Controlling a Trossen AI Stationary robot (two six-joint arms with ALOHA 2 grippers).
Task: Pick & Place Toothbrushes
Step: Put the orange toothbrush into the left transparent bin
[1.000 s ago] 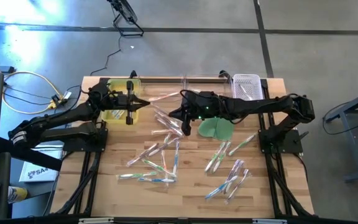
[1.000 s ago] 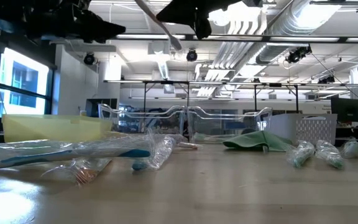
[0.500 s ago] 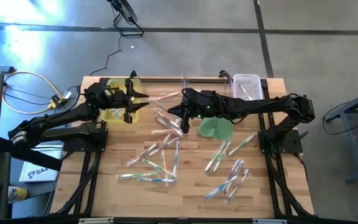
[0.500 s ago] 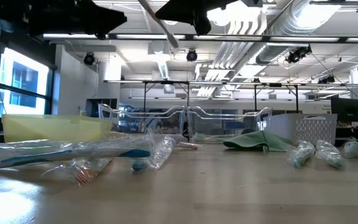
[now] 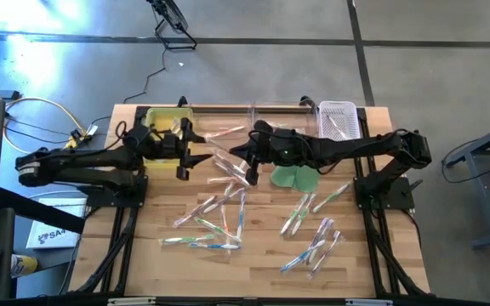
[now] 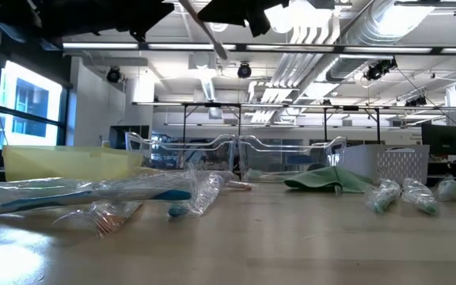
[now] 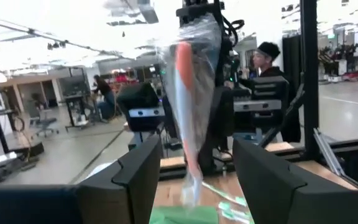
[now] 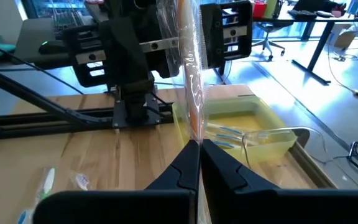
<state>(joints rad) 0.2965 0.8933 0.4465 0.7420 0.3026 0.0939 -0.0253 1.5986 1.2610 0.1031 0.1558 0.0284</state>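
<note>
Upright, orange-handled toothbrush (image 8: 190,68), clear crinkled wrapper, right pincer (image 8: 199,149) clamped.

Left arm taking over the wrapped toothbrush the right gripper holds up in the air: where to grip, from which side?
Probably grip the toothbrush on its stiff middle, away from the end pinched in the right gripper and short of the loose wrapper tail. Come in level from the left arm's side: it hangs near upright, and the left gripper has open fingers flanking it.
</note>
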